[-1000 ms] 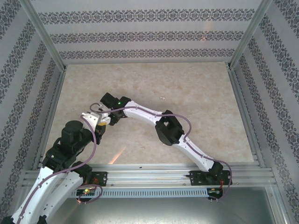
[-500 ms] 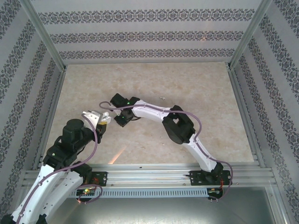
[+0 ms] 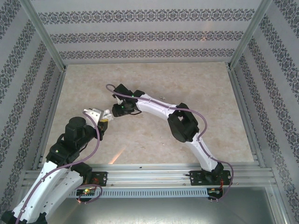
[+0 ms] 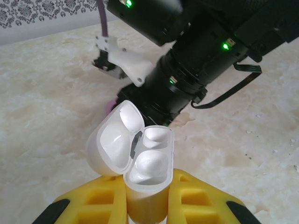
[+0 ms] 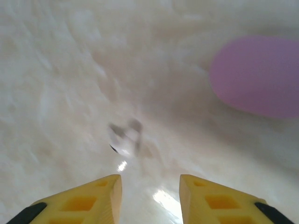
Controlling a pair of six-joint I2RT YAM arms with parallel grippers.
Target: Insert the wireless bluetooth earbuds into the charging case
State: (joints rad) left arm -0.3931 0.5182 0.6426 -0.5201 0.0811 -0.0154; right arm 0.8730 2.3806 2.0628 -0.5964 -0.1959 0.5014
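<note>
The left fingers (image 4: 117, 198) clamp the open white case (image 4: 147, 158), lid flipped back, over the left side of the desk (image 5: 46, 70). The right fingers (image 5: 112, 186) stand apart, empty, over a blurred white earbud (image 5: 124, 137) lying on the desk.

Bright, even light; right wrist view motion-blurred.

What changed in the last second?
The right end effector drew back from the left end effector, farther up the table, its elbow swinging right. Unchanged: the left one grips the open white rounded plastic charging case.
</note>
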